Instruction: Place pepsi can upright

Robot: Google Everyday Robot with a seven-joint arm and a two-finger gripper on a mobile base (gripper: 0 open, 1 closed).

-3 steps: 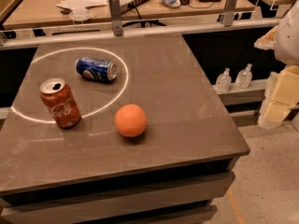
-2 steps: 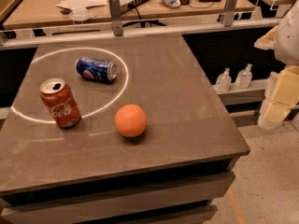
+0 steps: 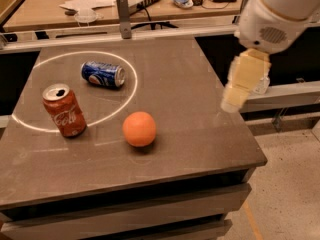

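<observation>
a dark table [image 3: 200, 149] is carrying three things. an orange [image 3: 139, 128] is sitting near its middle. the pepsi can [image 3: 103, 74] is lying on its side behind and left of the orange, inside a white ring [image 3: 136, 86]. a red coca-cola can [image 3: 64, 109] is standing upright left of the orange. the gripper [image 3: 231, 101] is hanging right of the orange, above the table's edge; whether it is apart or together cannot be told.

Gripper [image 3: 234, 98] noted above right edge of dark table [image 3: 200, 134]. Cluttered wooden desk [image 3: 40, 16] seen behind it; speckled floor [image 3: 290, 184] below, to right. White light ring [image 3: 136, 84] cast leftward on tabletop.
</observation>
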